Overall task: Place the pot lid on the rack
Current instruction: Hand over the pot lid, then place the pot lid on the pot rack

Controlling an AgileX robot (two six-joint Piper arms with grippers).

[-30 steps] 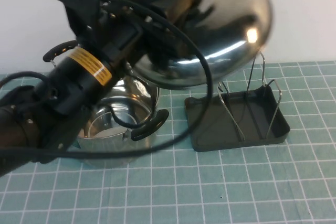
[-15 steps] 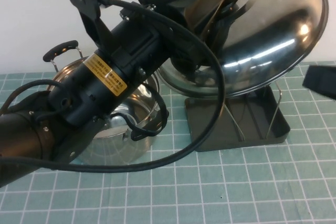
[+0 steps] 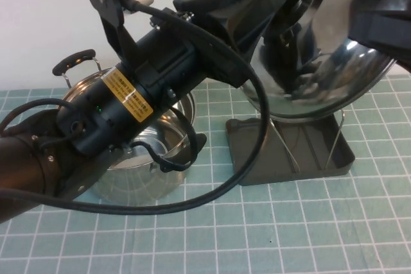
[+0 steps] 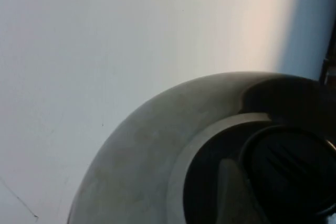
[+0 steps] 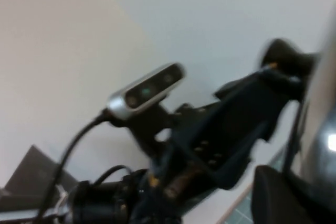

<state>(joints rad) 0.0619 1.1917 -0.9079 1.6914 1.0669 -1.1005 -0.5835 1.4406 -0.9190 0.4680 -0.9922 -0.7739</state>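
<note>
The pot lid, shiny steel, hangs tilted nearly on edge above the rack. My left gripper is shut on the lid's black knob, high at the back. In the left wrist view the lid's dome and the knob fill the lower part. My right gripper is at the top right, against the lid's upper right rim. The lid's edge also shows in the right wrist view. The rack is a dark grey tray with wire loops, partly hidden behind the lid.
The steel pot with black handles stands left of the rack, under my left arm. A black cable loops over the green grid mat. A white wall stands behind.
The lid has moved right and tipped more upright over the rack. My right gripper has come in from the right edge up to the lid's rim.
</note>
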